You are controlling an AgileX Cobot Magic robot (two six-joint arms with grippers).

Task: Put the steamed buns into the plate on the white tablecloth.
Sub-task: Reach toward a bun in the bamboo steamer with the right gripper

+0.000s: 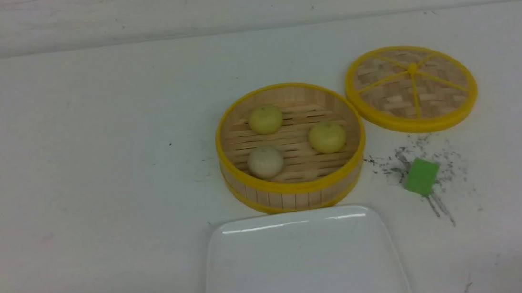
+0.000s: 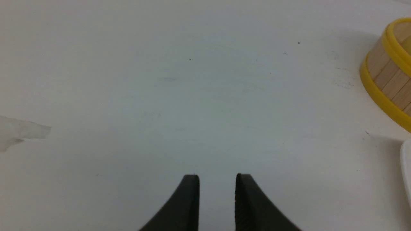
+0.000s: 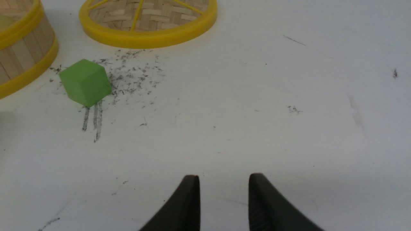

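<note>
Bare tablecloth lies wide on the left; on the right, a lid and green cube crowd the open-topped steamer basket, plate just before it.

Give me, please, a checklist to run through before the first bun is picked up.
1. Lid off the basket, lying beside it: ok.
2. Buns all in the basket and apart from one another: far bun, right bun, off-white bun: ok.
3. Plate bare where it shows: ok; its near edge is out of frame.
4. Left claw empty, jaws apart: ok.
5. Right claw empty, jaws apart: ok.
6. Cube apart from basket and plate: ok.
</note>
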